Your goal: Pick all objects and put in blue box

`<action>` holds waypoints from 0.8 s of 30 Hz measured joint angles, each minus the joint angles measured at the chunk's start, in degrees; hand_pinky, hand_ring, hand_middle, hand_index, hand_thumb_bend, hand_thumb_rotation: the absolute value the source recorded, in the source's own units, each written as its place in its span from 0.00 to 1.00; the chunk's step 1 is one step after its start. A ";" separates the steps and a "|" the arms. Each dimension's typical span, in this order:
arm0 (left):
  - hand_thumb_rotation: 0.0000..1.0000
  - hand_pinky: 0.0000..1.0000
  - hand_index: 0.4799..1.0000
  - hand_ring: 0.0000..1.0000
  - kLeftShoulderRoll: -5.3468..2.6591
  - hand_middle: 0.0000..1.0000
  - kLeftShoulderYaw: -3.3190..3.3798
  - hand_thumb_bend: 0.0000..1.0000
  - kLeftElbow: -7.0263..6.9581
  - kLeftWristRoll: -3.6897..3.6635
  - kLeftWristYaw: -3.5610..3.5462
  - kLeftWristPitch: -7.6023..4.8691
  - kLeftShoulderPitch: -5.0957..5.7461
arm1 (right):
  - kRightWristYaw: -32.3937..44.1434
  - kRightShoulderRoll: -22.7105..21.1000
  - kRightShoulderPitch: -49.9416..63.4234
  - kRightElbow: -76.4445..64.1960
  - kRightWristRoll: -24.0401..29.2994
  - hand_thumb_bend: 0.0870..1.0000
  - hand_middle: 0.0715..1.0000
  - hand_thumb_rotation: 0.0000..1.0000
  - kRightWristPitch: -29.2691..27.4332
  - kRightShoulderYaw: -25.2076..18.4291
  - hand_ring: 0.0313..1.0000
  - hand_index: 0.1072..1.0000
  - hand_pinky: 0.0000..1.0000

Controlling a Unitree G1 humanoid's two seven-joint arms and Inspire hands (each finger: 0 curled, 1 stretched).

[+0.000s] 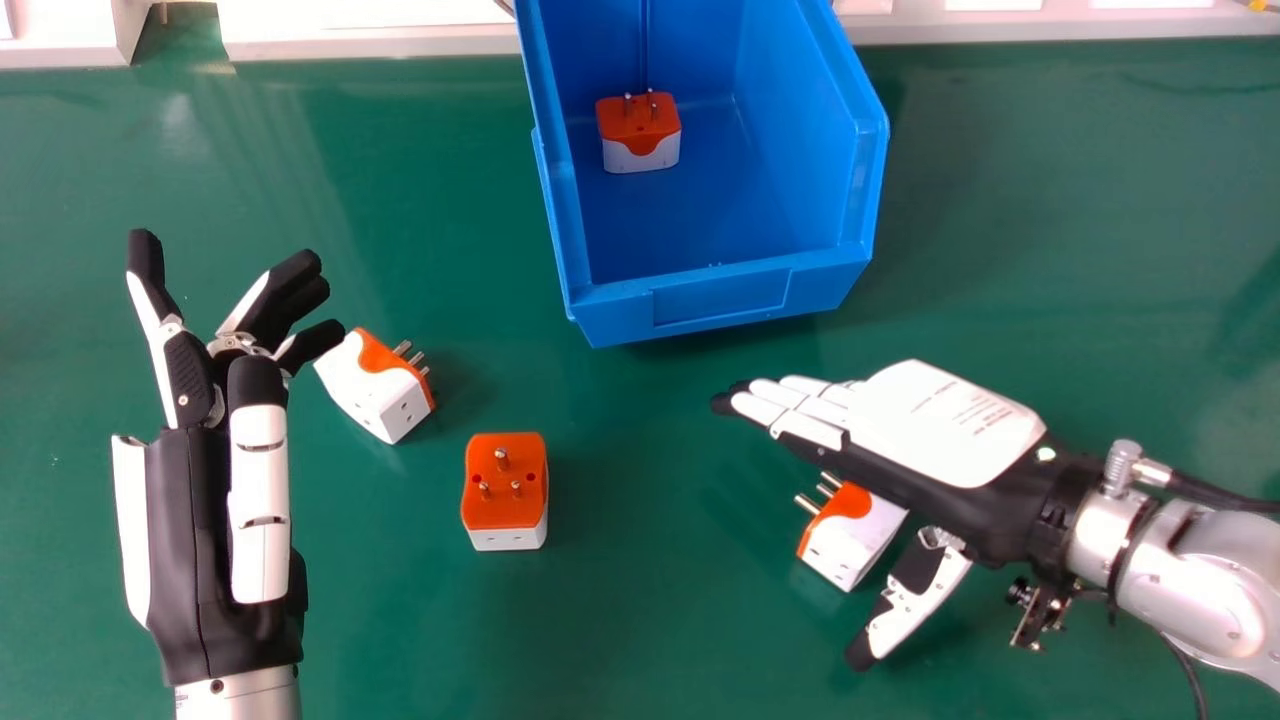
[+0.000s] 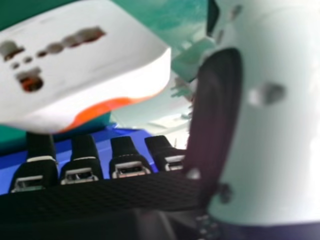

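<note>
Four adapters (image 1: pixel 504 512), one blue box (image 1: pixel 720 293) top centre, my left hand (image 1: pixel 225 500) splayed, my right hand (image 1: pixel 935 420) straight-fingered, thumb apparently apart

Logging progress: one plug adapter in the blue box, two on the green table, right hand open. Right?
Table count is off: head view shows three plug adapters on the green table, one by the left hand, one between the hands, one by the right hand. Rest holds: one in the blue box, right hand open.
</note>
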 measured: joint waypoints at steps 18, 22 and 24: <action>0.89 0.75 0.58 0.82 0.02 0.83 0.02 0.46 -0.32 -0.45 -0.04 0.02 0.64 | -2.68 -1.34 -5.90 4.95 -4.65 1.00 0.91 0.19 0.43 3.17 0.87 0.89 0.73; 0.89 0.75 0.58 0.82 0.07 0.83 0.01 0.46 -0.37 -0.43 -0.05 0.04 0.70 | -3.69 -1.95 -5.94 4.86 -5.03 1.00 0.91 0.19 1.19 3.17 0.86 0.89 0.73; 0.89 0.75 0.58 0.82 0.09 0.83 0.02 0.45 -0.45 -0.43 -0.05 0.14 0.75 | -4.03 -2.08 -6.17 4.87 -5.27 1.00 0.90 0.19 1.59 3.18 0.86 0.89 0.72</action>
